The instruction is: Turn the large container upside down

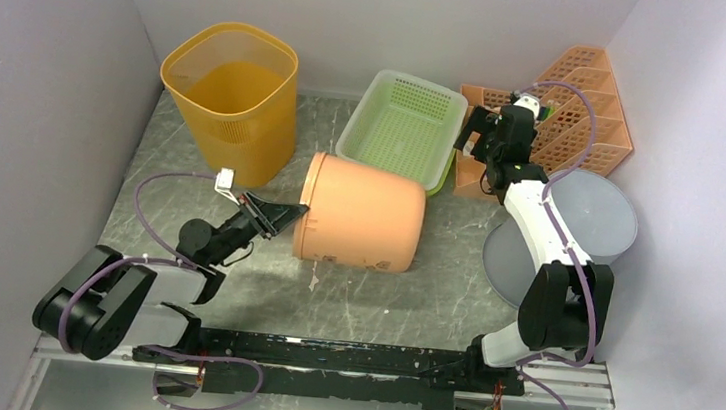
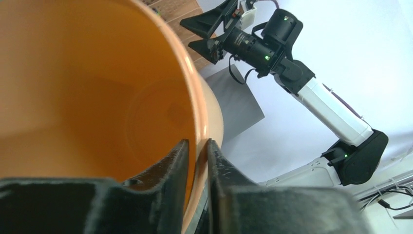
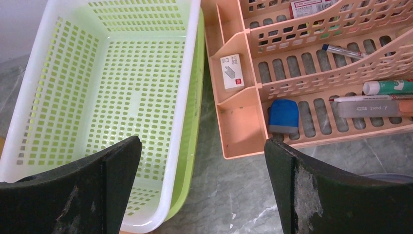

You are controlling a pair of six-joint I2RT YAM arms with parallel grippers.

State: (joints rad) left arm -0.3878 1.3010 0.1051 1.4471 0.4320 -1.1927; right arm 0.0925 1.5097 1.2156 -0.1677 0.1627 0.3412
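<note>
Left tool [image 2: 196, 144] clamps the rim of the large container [image 1: 363, 215], centre frame; right tool [image 3: 202, 142], upper right, gapes open; organizer [image 3: 243, 126] labels illegible.

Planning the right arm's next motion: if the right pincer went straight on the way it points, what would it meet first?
The right pincer, wide open, would likely meet the green basket rim first, or the table beside the peach organizer; depth is unclear.

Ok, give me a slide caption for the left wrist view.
Left hand pinching the rim of the tipped tub, right hand open beyond it.
</note>
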